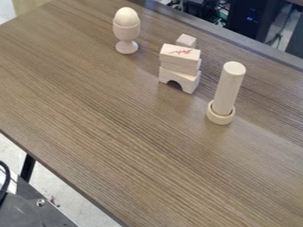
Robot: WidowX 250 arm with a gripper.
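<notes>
A pale wooden egg (pixel 126 17) rests upright in a wooden egg cup (pixel 126 35) toward the back left of the table. Right of it, an arch block (pixel 184 80) carries a stack of flat blocks, and the top block (pixel 180 53) has a red mark on its upper face. Behind that stack shows a small light block (pixel 186 41); what it rests on is hidden. Farther right, a tall cylinder (pixel 228 88) stands upright with its foot inside a wooden ring (pixel 220 116).
The brown wood-grain table (pixel 118 128) spans most of the view, its near edge running diagonally at lower left. Beyond that edge is a dark metal surface (pixel 29 210) with a black cable. Dark equipment (pixel 251 20) and cables stand behind the far edge.
</notes>
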